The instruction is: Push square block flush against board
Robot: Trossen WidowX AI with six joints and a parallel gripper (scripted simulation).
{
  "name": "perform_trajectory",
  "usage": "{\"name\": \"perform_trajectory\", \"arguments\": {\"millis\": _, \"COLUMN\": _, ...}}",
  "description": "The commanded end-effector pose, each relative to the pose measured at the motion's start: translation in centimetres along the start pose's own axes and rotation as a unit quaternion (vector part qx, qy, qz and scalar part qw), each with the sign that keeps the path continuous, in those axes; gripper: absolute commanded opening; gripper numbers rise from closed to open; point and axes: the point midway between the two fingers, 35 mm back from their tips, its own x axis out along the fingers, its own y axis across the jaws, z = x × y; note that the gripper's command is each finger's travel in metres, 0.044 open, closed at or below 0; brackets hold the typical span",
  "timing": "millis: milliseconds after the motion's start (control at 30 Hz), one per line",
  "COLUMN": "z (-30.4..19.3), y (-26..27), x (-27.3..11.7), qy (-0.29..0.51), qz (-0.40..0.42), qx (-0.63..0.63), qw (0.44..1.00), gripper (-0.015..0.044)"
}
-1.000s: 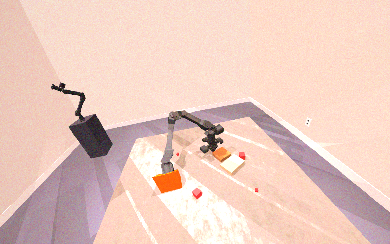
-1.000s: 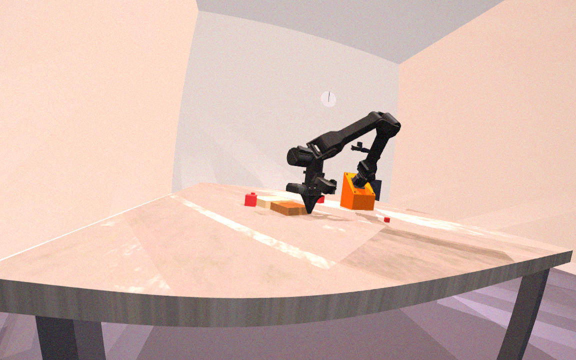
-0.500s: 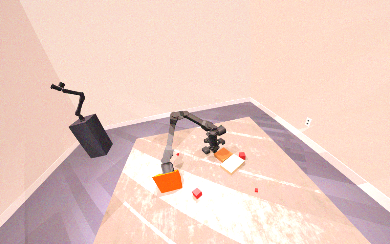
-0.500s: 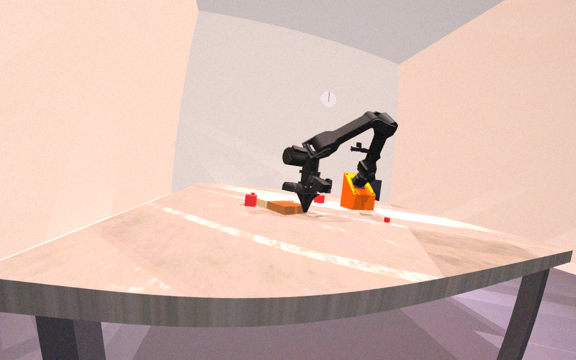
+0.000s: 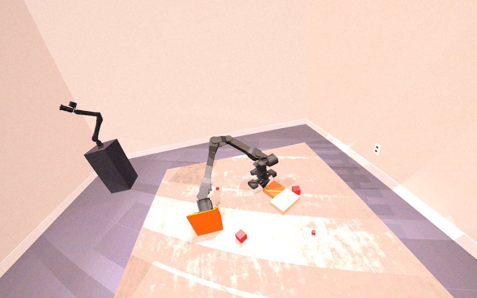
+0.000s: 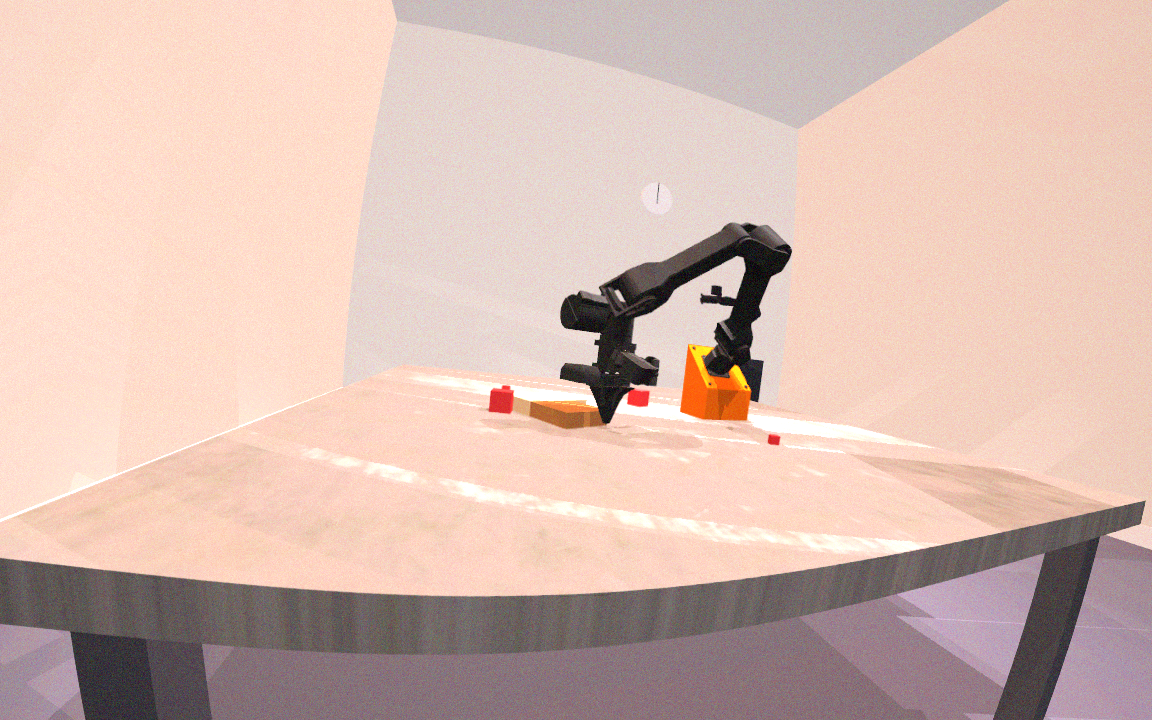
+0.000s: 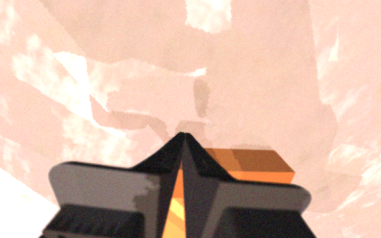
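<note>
The orange square block lies flat on the table, partly hidden behind my fingers in the wrist view. The cream board lies flat beside it. One side of the block runs along the board's near-parallel side, with no clear gap in the top view; full contact cannot be told. Their corners at the upper end look close to even there. My gripper is shut and empty, tips down low at the block's side away from the board; contact with the block is not clear.
A red cube stands close to the board's far side. Another red cube stands near the arm's orange base. Two tiny red cubes lie farther out, one beyond the board and one near the arm.
</note>
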Motion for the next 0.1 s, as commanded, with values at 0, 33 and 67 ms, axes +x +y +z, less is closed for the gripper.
{"name": "perform_trajectory", "arguments": {"millis": 0, "z": 0.38, "y": 0.03, "x": 0.17, "qy": 0.004, "qz": 0.003, "qx": 0.002, "qw": 1.0, "gripper": 0.0}}
{"name": "perform_trajectory", "arguments": {"millis": 33, "z": 0.54, "y": 0.02, "x": 0.17, "qy": 0.004, "qz": 0.003, "qx": 0.002, "qw": 1.0, "gripper": 0.0}}
{"name": "perform_trajectory", "arguments": {"millis": 67, "z": 0.71, "y": 0.01, "x": 0.17, "qy": 0.004, "qz": 0.003, "qx": 0.002, "qw": 1.0, "gripper": 0.0}}
